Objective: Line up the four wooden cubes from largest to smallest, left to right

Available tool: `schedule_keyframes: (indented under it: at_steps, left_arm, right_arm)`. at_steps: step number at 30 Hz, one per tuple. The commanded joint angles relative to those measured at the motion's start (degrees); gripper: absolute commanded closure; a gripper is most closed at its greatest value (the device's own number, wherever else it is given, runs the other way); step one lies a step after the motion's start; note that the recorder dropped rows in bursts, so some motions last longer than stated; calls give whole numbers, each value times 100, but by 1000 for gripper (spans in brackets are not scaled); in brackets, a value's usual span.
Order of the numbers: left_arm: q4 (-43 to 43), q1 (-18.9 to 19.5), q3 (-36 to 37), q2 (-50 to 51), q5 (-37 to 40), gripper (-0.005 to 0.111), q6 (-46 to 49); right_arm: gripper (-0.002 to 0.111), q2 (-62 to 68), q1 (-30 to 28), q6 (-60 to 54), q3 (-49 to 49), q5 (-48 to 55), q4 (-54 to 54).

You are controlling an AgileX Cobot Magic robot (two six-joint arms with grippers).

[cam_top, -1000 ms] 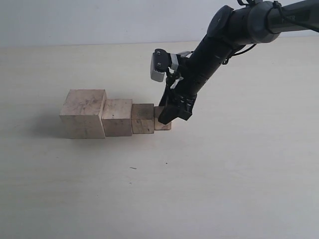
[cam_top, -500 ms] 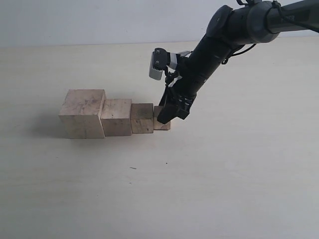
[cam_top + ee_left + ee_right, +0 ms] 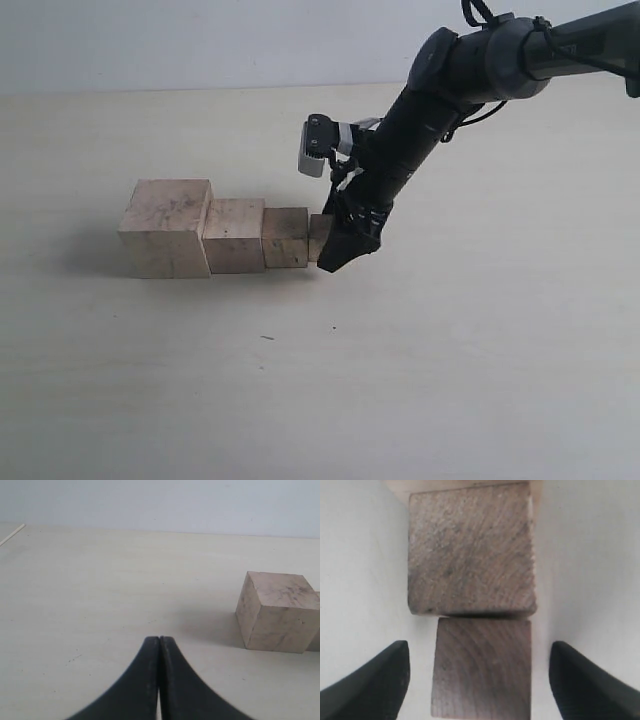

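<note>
Four pale wooden cubes are sitting in one row on the table, stepping down in size from left to right in the exterior view. The largest cube [image 3: 168,228] is standing at the left end, the second cube [image 3: 235,235] is touching its right side, the third cube [image 3: 286,237] is touching that one, and the smallest cube [image 3: 319,237] is closing the row at the right end, partly hidden behind the arm. Two grippers are showing, one in each wrist view, and only one arm is appearing in the exterior view.

The right gripper [image 3: 340,255] is reaching down at the right end of the row. In the right wrist view its two dark fingers [image 3: 375,680] are standing apart on either side of the smallest cube, with a strip of bare table showing between each finger and the wood, so nothing is being gripped. A grey camera box [image 3: 318,148] is riding on the wrist above.

The left gripper [image 3: 159,645] is hovering well above bare table with its two black fingers pressed together, holding nothing, and is looking toward the largest cube from well apart.

The table [image 3: 450,350] is lying flat and pale cream, with a few tiny dark specks. A plain, pale grey-blue wall [image 3: 200,40] is running behind its far edge.
</note>
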Motion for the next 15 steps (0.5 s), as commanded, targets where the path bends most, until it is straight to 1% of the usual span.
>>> schedule_keyframes:
  at_steps: [1,5,8,10,13,15]
  left_arm:
    - [-43,-32,5,-36,-78,107,5]
    - [-43,-32,5,-36,-78,107,5]
    - [-43,-32,5,-36,-78,107,5]
    - [-43,-32,5,-36,-78,107,5]
    - [-43,-32,5,-36,-78,107,5]
    - [-43,-32,5,-36,-78,107,5]
  right_arm:
    - [35,-194,12,29,-5,-63,-83]
    - [35,-428,12,312,-5,-90,-283]
    - [37,-607,12,687,-5,-77,-658]
    - [40,-713,12,1083,-5,-77,-1105]
    - [49,-773,12,1621,-5,-77,-1865]
    - [53,-756,12,1736,-5,-103,-2043]
